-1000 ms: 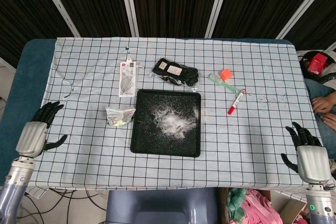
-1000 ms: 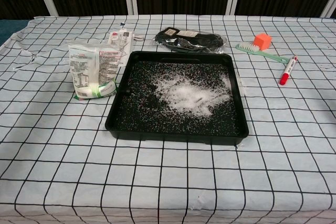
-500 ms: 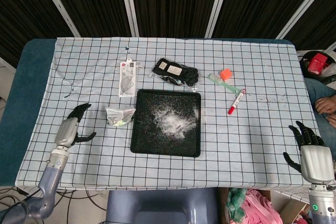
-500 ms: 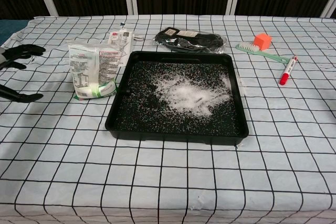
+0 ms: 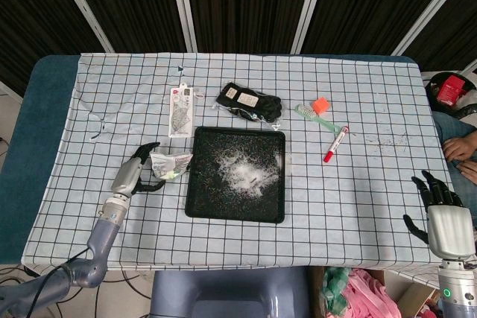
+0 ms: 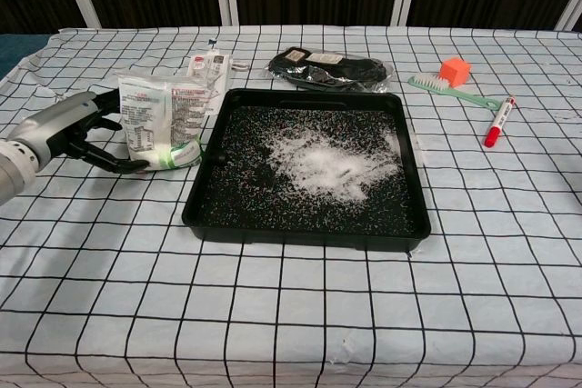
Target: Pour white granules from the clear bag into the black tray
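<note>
Both hands spread: left hand [image 6: 68,129] at clear bag [image 6: 162,120], contact unclear; right hand [image 5: 446,217] partly cut off.

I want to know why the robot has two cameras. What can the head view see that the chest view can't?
Only the head view shows the right hand, open at the table's near right edge. Only the chest view shows the printed label on the clear bag standing upright. Both show the left hand with its fingers around the bag, the black tray with white granules, the red marker and the green brush.
</note>
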Robot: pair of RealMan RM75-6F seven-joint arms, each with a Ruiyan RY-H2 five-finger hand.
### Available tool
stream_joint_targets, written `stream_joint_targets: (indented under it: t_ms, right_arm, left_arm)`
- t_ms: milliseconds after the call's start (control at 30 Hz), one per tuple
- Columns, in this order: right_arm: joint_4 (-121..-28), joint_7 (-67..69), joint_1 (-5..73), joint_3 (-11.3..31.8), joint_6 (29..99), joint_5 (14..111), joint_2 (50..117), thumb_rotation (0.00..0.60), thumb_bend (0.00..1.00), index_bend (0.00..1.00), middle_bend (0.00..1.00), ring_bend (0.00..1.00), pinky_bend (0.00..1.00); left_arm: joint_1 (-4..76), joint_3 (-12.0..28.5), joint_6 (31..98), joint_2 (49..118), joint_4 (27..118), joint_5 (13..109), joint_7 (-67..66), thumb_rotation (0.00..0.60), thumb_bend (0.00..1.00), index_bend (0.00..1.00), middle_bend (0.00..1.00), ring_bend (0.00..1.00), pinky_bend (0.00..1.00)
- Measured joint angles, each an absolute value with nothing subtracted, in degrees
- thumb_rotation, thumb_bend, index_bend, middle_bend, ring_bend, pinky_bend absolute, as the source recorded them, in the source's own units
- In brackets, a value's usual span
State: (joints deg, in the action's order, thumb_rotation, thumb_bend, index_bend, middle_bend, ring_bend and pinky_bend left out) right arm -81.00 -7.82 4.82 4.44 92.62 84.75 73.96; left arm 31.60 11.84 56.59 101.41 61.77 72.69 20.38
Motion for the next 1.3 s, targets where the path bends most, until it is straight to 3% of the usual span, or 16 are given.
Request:
stream_joint_targets:
  t_ms: [267, 433, 800, 1000, 1300]
  right_arm:
    - [-81.3, -7.3, 4.5, 5.0, 92.6, 84.8, 74.3, 0.600, 0.17, 0.19, 0.11, 0.17, 0.33]
    - [-81.3, -7.2, 4.6, 5.1, 92.0, 85.0, 74.5, 0.600, 0.17, 0.19, 0.11, 0.17, 0.33]
    - [-81.6, -6.8, 4.7, 5.0, 90.0, 84.9, 74.5, 0.600, 0.17, 0.19, 0.11, 0.17, 0.33]
    - [-81.7, -6.7, 4.7, 5.2, 89.9, 85.0, 74.4, 0.600, 0.19, 0.19, 0.11, 0.17, 0.33]
    - [-81.8, -6.6, 4.5, 5.5, 89.8, 84.8, 74.3, 0.600, 0.20, 0.19, 0.11, 0.17, 0.33]
  left_arm:
    - [34.3, 12.2, 54.2, 104.5, 58.6, 73.6, 21.9, 0.600, 0.27, 0.10, 0.13, 0.03, 0.15]
    - [34.8, 12.4, 54.6, 106.3, 56.2, 74.1, 22.9, 0.600, 0.36, 0.13, 0.17, 0.10, 0.20]
    - [36.1, 12.3, 57.8, 111.3, 47.5, 77.2, 29.9, 0.600, 0.58, 0.27, 0.36, 0.31, 0.45]
    - [36.7, 11.6, 61.1, 113.2, 43.5, 79.6, 32.5, 0.600, 0.59, 0.31, 0.38, 0.32, 0.46]
    - [35.1, 11.6, 62.9, 109.3, 46.7, 79.0, 27.9, 0.600, 0.59, 0.32, 0.38, 0.32, 0.44]
